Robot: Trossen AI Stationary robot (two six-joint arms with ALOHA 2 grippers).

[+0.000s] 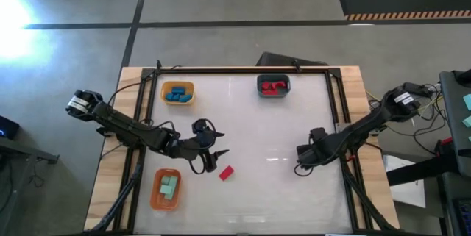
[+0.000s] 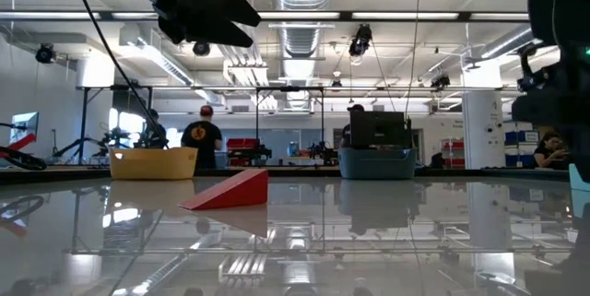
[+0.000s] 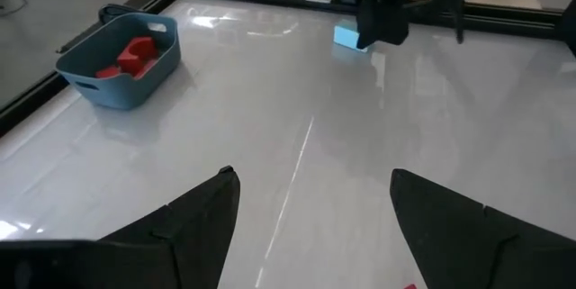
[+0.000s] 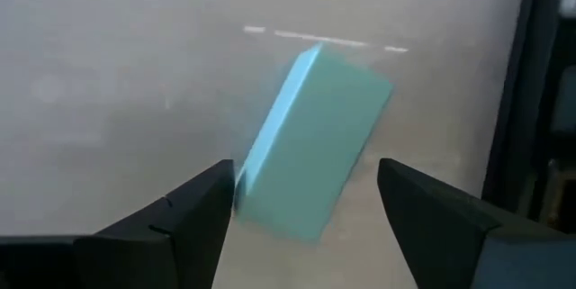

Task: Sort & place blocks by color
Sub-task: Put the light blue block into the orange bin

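A red block (image 1: 226, 173) lies on the white table near its near edge and shows in the low view (image 2: 230, 190). My left gripper (image 1: 211, 157) is open well above the table, just behind the block, touching nothing; only a red sliver (image 3: 409, 285) shows by one finger. A pale mint block (image 4: 315, 145) lies flat on the table between the open fingers of my right gripper (image 1: 302, 161), which point down at it; in the left wrist view the mint block (image 3: 346, 36) sits under that gripper. I cannot tell whether a finger touches it.
A yellow tray (image 1: 177, 93) with blue blocks stands far left. A teal-grey tray (image 1: 273, 86) with red blocks stands at the far middle and also shows in the left wrist view (image 3: 126, 64). An orange tray (image 1: 166, 190) with mint blocks sits near left. People stand in the room behind.
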